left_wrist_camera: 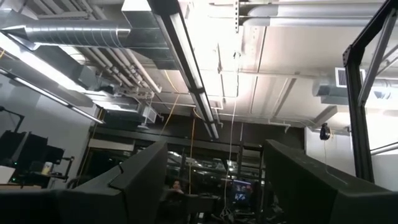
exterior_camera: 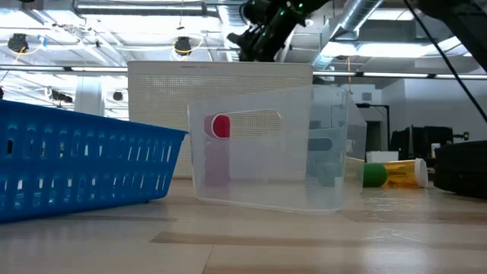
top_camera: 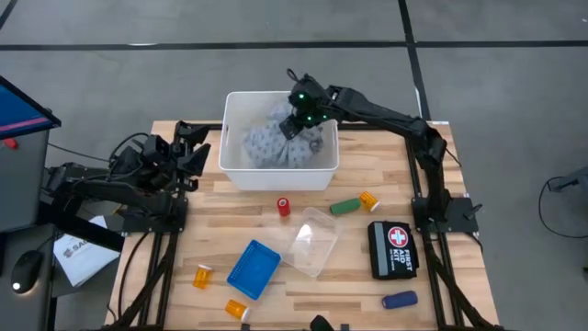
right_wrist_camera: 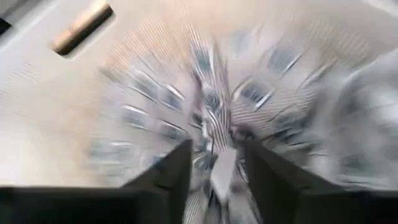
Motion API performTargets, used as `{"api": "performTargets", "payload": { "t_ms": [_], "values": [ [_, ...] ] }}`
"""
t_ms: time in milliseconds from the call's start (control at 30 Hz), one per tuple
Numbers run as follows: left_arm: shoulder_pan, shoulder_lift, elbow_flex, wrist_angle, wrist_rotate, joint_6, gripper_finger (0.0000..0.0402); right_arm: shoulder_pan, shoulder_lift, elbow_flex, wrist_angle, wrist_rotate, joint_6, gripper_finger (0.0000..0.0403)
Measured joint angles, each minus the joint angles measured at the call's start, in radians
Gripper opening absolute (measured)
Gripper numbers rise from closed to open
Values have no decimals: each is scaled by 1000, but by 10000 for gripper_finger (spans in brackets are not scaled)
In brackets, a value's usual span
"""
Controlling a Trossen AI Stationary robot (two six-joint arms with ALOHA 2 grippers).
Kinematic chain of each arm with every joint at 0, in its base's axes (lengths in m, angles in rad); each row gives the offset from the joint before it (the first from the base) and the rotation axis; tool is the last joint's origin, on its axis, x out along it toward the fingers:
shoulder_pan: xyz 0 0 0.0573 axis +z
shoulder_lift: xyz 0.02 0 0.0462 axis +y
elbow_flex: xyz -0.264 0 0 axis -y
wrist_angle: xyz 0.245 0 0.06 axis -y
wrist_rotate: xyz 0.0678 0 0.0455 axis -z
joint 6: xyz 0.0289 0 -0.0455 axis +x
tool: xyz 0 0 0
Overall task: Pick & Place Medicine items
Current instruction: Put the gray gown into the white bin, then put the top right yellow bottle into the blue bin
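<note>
The grey patterned cloth bundle [top_camera: 276, 142] lies inside the white bin [top_camera: 234, 175] at the table's far middle. My right gripper [top_camera: 299, 119] hovers over it, open, with its fingers on either side of the bundle's gathered top [right_wrist_camera: 221, 174]. The right wrist view is smeared. A red cylinder [top_camera: 283, 206], a green cylinder [top_camera: 344, 207] and an orange pill bottle [top_camera: 368, 199] lie in front of the bin. Two more orange bottles [top_camera: 202, 275] [top_camera: 236, 310] lie near the front left. The dark-blue cylinder [top_camera: 400, 300] lies near the front right. My left gripper [top_camera: 188, 147] waits open at the table's left, pointing up.
A blue basket [top_camera: 254, 269] and a clear plastic container [top_camera: 310, 241] sit mid-table. A black first-aid kit [top_camera: 393, 248] lies toward the right. In the low view the blue basket [exterior_camera: 76, 164] and the clear container [exterior_camera: 266, 152] stand close in front of the bin.
</note>
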Motion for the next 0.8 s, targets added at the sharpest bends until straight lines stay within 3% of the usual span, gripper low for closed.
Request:
{"api": "performTargets", "payload": {
  "t_ms": [133, 267, 400, 533, 800],
  "values": [
    [0, 0, 0, 2, -2, 0, 260, -2, -41, 1, -16, 0, -4, 235],
    [0, 0, 0, 2, -2, -1, 260, 5, -113, 1, -83, 1, -13, 281],
    [0, 0, 0, 2, -2, -1, 260, 68, -222, 1, -197, 25, -46, 288],
    [0, 0, 0, 2, -2, -1, 260, 181, -335, 1, -329, 132, -44, 289],
    [0, 0, 0, -2, 6, -34, 260, 508, -459, -1, -727, 446, 245, 290]
  ]
}}
